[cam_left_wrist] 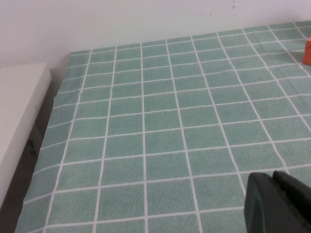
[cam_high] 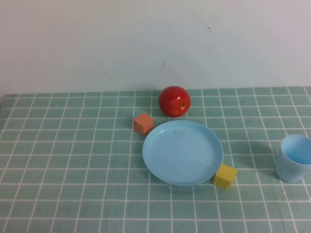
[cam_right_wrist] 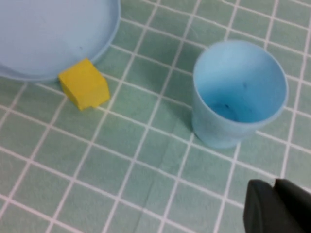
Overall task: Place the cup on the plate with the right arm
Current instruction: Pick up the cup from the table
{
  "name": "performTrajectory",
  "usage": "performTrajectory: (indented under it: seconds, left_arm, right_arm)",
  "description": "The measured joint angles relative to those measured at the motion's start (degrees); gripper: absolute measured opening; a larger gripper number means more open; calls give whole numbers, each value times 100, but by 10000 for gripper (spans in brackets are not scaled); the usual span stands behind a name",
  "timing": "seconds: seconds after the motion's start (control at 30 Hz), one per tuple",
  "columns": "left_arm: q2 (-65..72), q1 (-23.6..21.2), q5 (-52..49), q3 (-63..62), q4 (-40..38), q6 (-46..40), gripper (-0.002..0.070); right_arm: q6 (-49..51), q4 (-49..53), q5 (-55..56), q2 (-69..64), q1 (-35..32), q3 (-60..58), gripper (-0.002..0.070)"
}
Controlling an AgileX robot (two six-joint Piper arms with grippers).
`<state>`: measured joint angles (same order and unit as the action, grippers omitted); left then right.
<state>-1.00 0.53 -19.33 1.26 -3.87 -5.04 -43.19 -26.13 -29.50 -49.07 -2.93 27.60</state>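
The light-blue cup stands upright and empty at the table's right edge; it also shows in the right wrist view. The light-blue plate lies empty in the middle, and its rim shows in the right wrist view. Neither arm shows in the high view. My right gripper is shut and empty, hovering a short way from the cup, apart from it. My left gripper is shut and empty above bare cloth at the table's left side.
A red apple sits behind the plate. An orange block lies at the plate's back left. A yellow block touches the plate's front right rim, between plate and cup. A white wall stands behind the table.
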Motion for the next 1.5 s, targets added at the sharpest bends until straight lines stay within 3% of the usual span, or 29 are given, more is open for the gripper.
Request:
performTrajectory:
  seconds: [0.1,0.33,0.53,1.17,1.37,1.5]
  left_arm:
    - [0,0,0,0,0,0,-4]
    - [0,0,0,0,0,0,-3]
    - [0,0,0,0,0,0,-3]
    - [0,0,0,0,0,0,-3]
    - [0,0,0,0,0,0,-3]
    - [0,0,0,0,0,-13,-3]
  right_arm:
    - [-602,-677,24,-543,0,400,89]
    - [-846,-1075,9,-2009,0,1538,421]
    - [-988,-1042,9,-3172,0,2274,477]
    - [-1036,-338,73,-4642,0,2668,454]
    - [-1046,-309,82,-4889,0,2668,295]
    - [-1093,-309,82,-4923,0,2668,92]
